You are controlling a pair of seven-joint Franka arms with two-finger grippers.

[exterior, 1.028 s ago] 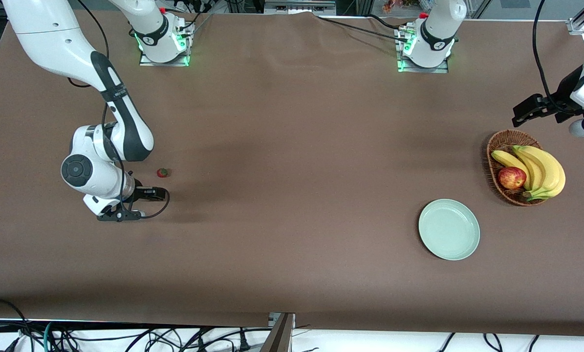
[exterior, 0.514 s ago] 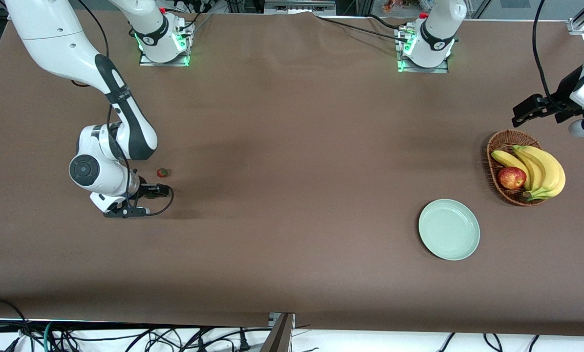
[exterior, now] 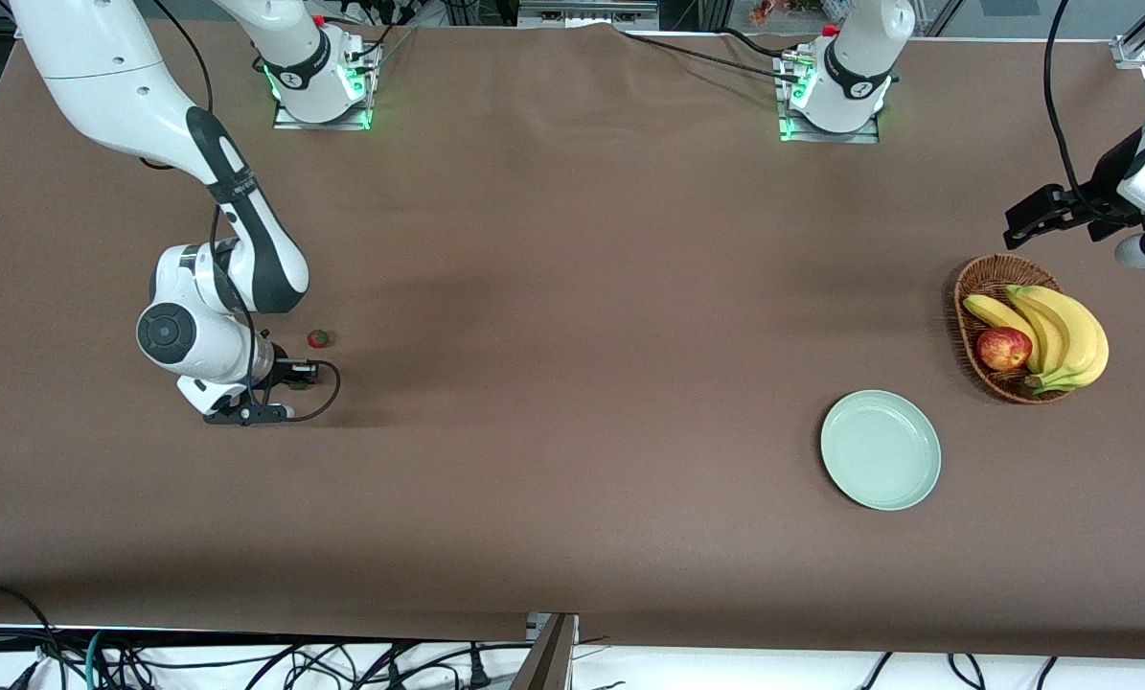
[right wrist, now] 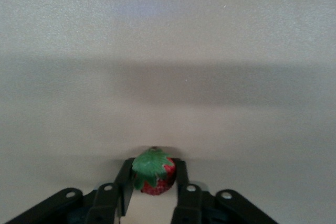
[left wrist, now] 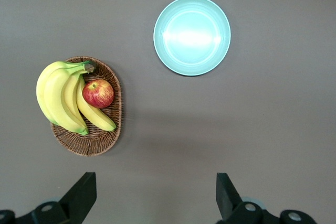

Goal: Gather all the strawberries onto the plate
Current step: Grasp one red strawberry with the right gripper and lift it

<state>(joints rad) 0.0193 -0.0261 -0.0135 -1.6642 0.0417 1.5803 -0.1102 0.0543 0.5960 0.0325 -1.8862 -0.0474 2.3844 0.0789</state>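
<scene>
Front view: the worktop carries a matte brown cloth. Toward the right arm's end, the right tool sits low on the cloth, its black fingers pinched on a strawberry. A second strawberry, tiny, red and green-capped, lies just beside it, farther from the camera. Toward the left arm's end, the glossy round mint plate holds nothing; the woven wicker basket near it cradles curved yellow bananas and a smooth red apple. The left tool waits above the edge near the basket.

Left wrist view: the left tool's fingers stand wide apart over bare cloth, with the plate and basket in sight.

Right wrist view: the right tool clamps the bumpy strawberry, its leafy cap showing.
</scene>
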